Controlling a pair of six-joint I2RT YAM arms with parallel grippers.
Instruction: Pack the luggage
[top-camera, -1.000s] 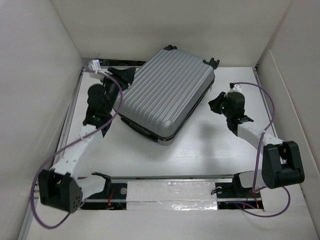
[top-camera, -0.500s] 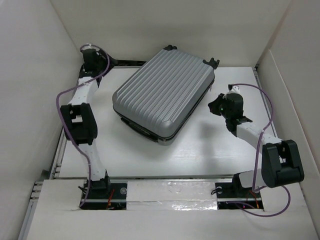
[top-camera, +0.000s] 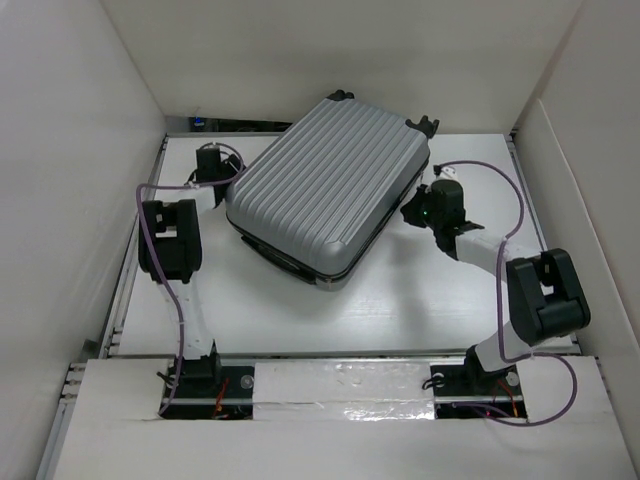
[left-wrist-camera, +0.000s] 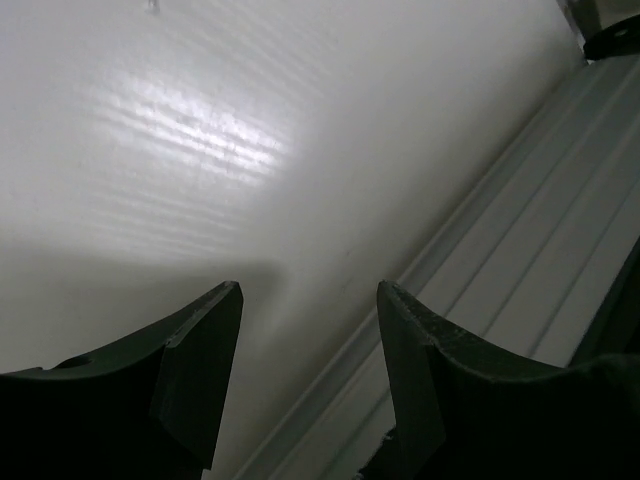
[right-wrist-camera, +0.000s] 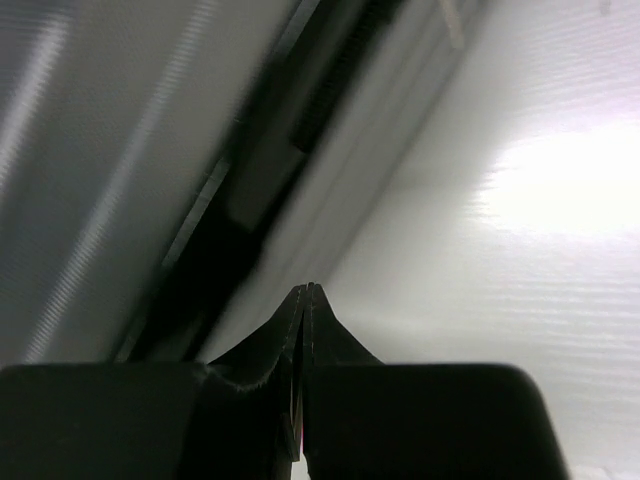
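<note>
The luggage (top-camera: 330, 185) is a closed silver-grey ribbed suitcase lying flat and diagonal at the back middle of the table, black wheels at its far end. My left gripper (top-camera: 226, 182) is close to the suitcase's left side; in the left wrist view it (left-wrist-camera: 308, 295) is open and empty over the white table, with the ribbed shell (left-wrist-camera: 540, 260) to the right. My right gripper (top-camera: 411, 212) is at the suitcase's right edge; in the right wrist view it (right-wrist-camera: 305, 290) is shut and empty, next to the suitcase's side seam (right-wrist-camera: 250, 170).
White walls enclose the table (top-camera: 400, 300) on the left, back and right. A metal rail (top-camera: 340, 385) with both arm bases runs along the near edge. Purple cables loop from both arms.
My left arm has folded back from the far left corner, bringing its gripper down beside the suitcase's left side. My right gripper has moved left, up to the suitcase's right edge.
</note>
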